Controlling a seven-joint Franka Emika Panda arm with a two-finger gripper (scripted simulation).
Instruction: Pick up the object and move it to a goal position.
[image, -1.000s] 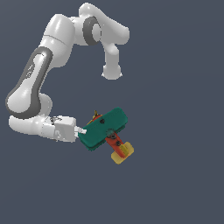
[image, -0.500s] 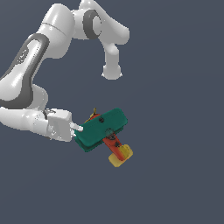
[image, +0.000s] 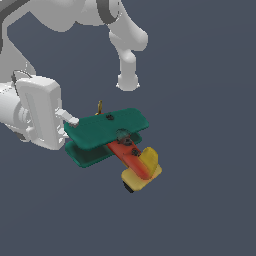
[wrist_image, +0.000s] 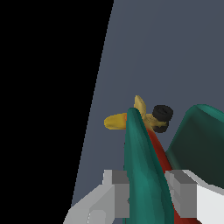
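From where I sit, the arm fills the upper part of the exterior view and folds down to the gripper on that view's left, reaching sideways toward the view's right. The toy biplane lies straight out from the jaws on that side, its teal wings running across the frame and its red fuselage slanting down to the yellow tail. In the wrist view the two grey fingers stand either side of a teal wing edge, pressed against it, so I judge the jaws closed on the wing (the contact itself is partly hidden by the wing). The yellow tail and a black wheel show beyond the fingers.

The plane appears to be held clear of any surface, though the plain backdrop gives no shadow to confirm it. No goal marker shows in either view, so I cannot say which way the carry must go. Open room lies all around the plane; the grip sits at one wing end, so I would expect the tail-heavy side to sag or swing.
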